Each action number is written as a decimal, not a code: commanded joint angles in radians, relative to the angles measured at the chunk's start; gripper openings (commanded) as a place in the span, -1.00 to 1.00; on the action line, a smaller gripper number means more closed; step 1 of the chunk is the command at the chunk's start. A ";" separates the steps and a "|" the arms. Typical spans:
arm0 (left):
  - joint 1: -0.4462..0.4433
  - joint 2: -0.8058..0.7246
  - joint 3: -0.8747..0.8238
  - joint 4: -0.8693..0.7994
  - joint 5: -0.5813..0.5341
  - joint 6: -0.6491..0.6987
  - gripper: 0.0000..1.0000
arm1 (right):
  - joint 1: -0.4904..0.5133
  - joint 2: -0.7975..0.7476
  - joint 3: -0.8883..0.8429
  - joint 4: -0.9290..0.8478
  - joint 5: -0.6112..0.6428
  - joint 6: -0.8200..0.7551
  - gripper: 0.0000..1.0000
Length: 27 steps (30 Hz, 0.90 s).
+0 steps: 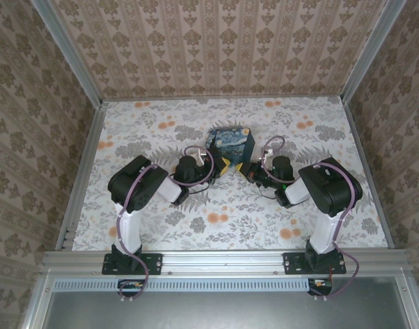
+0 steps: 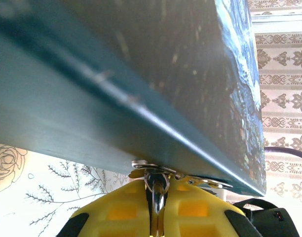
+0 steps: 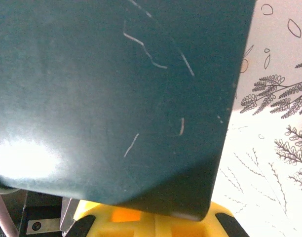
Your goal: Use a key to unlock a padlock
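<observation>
Pinching a small silvery loop between its yellow fingers (image 2: 116, 212), the left end effector (image 2: 156, 210) is pressed together on what I take to be the padlock (image 2: 156, 190). The lock hangs from a metal hasp (image 2: 143, 165) on the lower edge of the blue painted box (image 2: 141, 74). Its long axis runs in line with the fingers, shackle toward the box and body buried between the pads.

From above, the right end effector (image 1: 246, 168) sits just beside the left one (image 1: 225, 164), both at the near face of the box, which stands mid-table (image 1: 161, 233). From its own wrist the right one (image 3: 156, 219) is tucked under the box's teal side; it is nearly closed, but I cannot tell whether it holds the key. The left arm is the holder, so the key would likely have to come in from the right, toward the lock's end away from the hasp.
</observation>
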 commanded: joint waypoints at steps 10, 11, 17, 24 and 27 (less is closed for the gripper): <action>-0.044 -0.049 0.039 0.065 0.185 -0.050 -1.00 | 0.013 0.009 0.042 0.044 -0.051 -0.022 -1.00; -0.043 -0.047 0.041 0.065 0.185 -0.051 -1.00 | 0.017 -0.001 0.037 0.045 -0.059 -0.025 -1.00; -0.043 -0.033 0.047 0.064 0.188 -0.045 -1.00 | 0.014 -0.073 0.003 0.046 -0.066 -0.049 -1.00; -0.043 -0.024 0.044 0.065 0.190 -0.042 -1.00 | -0.010 -0.007 0.032 0.142 -0.064 0.056 -1.00; -0.041 -0.016 0.049 0.065 0.190 -0.045 -1.00 | 0.018 0.005 0.045 0.135 -0.071 0.050 -1.00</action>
